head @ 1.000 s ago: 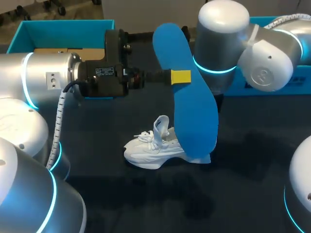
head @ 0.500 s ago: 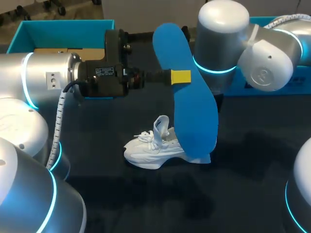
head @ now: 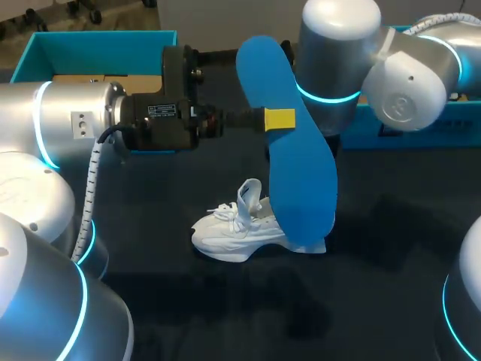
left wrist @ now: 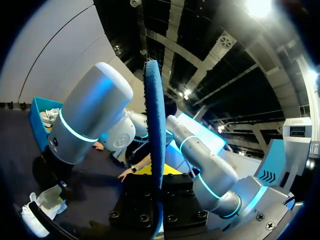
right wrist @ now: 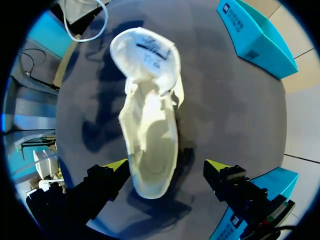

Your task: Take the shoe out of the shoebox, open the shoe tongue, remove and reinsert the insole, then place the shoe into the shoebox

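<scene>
Insole [head: 299, 162] was clamped in my left gripper [head: 279, 119]; right gripper [right wrist: 167, 167] hung open astride shoe [right wrist: 149, 125] heel; unpinned shoe could slide during reinsertion.

You have a dark desk [head: 376, 286]. A white shoe [head: 237, 229] stands upright on its sole near the middle. An open teal shoebox [head: 45, 53] sits far left, a second teal box [head: 421, 131] far right.
</scene>
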Controlling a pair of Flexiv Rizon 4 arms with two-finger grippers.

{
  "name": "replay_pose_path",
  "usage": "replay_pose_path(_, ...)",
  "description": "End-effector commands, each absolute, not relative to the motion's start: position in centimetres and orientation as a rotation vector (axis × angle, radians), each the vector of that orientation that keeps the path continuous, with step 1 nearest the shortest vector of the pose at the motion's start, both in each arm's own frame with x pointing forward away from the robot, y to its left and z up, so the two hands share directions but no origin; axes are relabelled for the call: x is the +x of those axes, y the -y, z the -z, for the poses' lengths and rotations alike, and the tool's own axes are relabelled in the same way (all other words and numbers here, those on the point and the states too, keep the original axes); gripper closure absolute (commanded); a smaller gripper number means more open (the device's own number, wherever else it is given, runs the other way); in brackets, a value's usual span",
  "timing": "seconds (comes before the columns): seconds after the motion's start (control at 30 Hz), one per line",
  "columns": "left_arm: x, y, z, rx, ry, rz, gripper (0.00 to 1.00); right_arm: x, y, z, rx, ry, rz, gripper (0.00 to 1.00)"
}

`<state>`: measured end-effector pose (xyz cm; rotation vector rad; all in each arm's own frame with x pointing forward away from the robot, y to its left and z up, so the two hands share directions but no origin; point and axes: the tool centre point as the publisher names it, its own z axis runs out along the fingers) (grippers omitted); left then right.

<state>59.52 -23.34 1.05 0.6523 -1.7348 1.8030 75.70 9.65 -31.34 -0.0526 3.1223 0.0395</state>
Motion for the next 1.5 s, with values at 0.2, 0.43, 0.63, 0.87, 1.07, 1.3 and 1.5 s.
replay_pose_path(0.2,59.4,23.3,-0.9,0.653,1.732,-1.806,1.00,77.9,-12.2,33.8,-0.082,-3.157,-0.032,0.00)
replay_pose_path(0.43,59.4,23.3,-0.9,0.653,1.732,-1.806,1.00,78.4,-12.5,36.0,-0.097,-3.163,-0.038,0.00)
replay_pose_path(0.63,59.4,23.3,-0.9,0.653,1.732,-1.806,1.00,77.8,-12.1,37.1,-0.087,-3.170,-0.051,0.00)
replay_pose_path(0.87,59.4,23.3,-0.9,0.653,1.732,-1.806,1.00,77.3,-12.1,38.7,-0.071,-3.204,-0.088,0.29)
replay_pose_path(1.07,59.4,23.3,-0.9,0.653,1.732,-1.806,1.00,76.9,-12.5,39.0,-0.065,-3.215,-0.111,0.64)
replay_pose_path(1.3,59.4,23.3,-0.9,0.653,1.732,-1.806,1.00,76.5,-12.4,39.1,-0.045,-3.235,-0.102,1.00)
replay_pose_path(1.5,59.4,23.3,-0.9,0.653,1.732,-1.806,1.00,76.3,-11.9,38.2,0.038,-3.313,-0.105,1.00)
